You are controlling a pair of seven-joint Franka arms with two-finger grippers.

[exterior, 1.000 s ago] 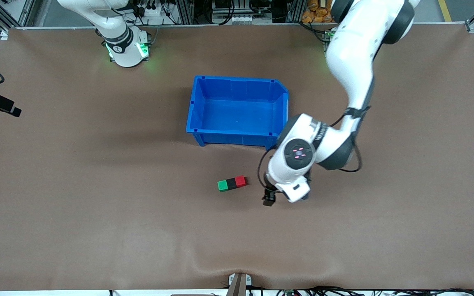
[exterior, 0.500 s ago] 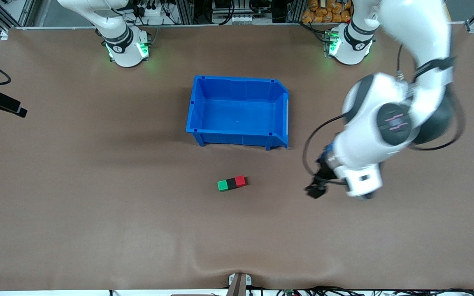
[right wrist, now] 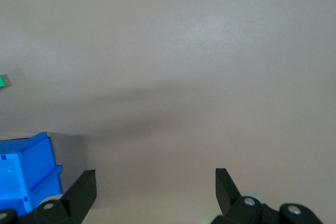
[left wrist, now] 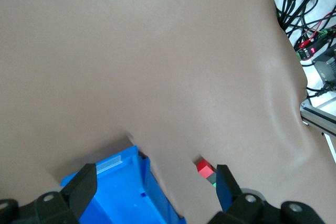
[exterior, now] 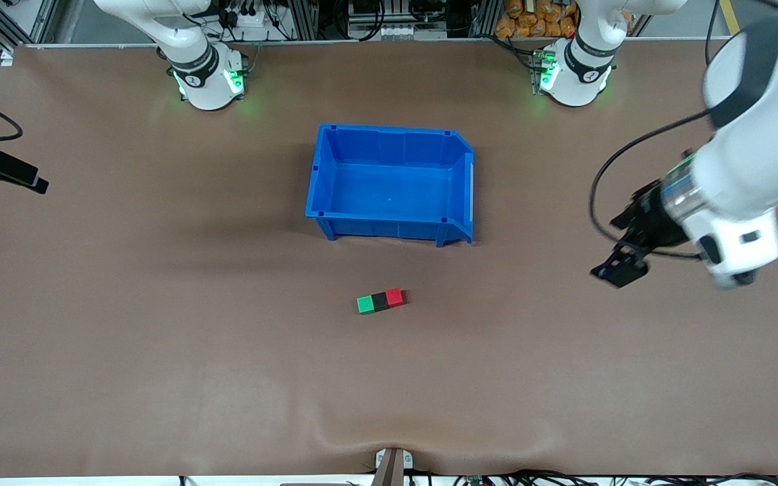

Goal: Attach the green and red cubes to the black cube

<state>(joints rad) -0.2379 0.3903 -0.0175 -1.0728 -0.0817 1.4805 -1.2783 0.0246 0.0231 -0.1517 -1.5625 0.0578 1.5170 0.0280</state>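
The green cube [exterior: 365, 305], black cube [exterior: 379, 302] and red cube [exterior: 395, 298] lie joined in one short row on the brown table, black in the middle, nearer the front camera than the blue bin [exterior: 389, 223]. My left gripper [exterior: 621, 267] hangs open and empty over bare table toward the left arm's end, well apart from the row. In the left wrist view [left wrist: 156, 179] the red cube [left wrist: 205, 167] and part of the black cube [left wrist: 212, 177] show past one finger. My right gripper [exterior: 24, 179] [right wrist: 155, 182] is open and empty at the right arm's end of the table.
The blue bin [left wrist: 118, 195] [right wrist: 23, 163] is empty and sits mid-table, closer to the arms' bases than the cubes. The green cube [right wrist: 2, 81] shows at the edge of the right wrist view. A ripple in the table cover [exterior: 362, 442] runs along the front edge.
The left arm has swung away from beside the red cube toward its own end of the table. The right gripper crept slightly inward. The cube row has not moved.
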